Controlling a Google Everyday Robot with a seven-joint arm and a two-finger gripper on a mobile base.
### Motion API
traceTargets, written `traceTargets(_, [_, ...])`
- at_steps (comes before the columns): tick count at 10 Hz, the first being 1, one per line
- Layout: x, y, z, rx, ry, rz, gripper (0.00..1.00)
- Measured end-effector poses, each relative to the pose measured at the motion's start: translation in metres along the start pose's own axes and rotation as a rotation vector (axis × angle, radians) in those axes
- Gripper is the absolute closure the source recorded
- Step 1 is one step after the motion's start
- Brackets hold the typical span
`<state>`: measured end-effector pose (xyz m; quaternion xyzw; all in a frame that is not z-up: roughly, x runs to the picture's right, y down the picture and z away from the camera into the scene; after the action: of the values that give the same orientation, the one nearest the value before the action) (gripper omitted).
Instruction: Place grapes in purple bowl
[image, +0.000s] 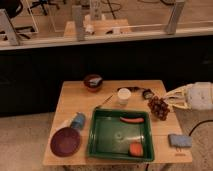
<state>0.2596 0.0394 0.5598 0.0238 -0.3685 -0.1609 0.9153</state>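
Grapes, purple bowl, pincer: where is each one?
grapes (159, 107): camera view, middle of bunch.
purple bowl (65, 141): camera view, bare inside.
pincer (170, 100): camera view, its tip, beside grapes, right edge of table (80, 97).
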Motion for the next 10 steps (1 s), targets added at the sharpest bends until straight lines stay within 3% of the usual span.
traceTargets(2, [-0.007,-0.002,0.006,-0.023,0.019,-0.067,1.0])
traceTargets(7, [-0.064,-0.026,0.072,-0.116,0.11,-0.391,1.0])
traceTargets(10, [-0.101,-0.035,0.102,-0.147,0.088,-0.533,1.0])
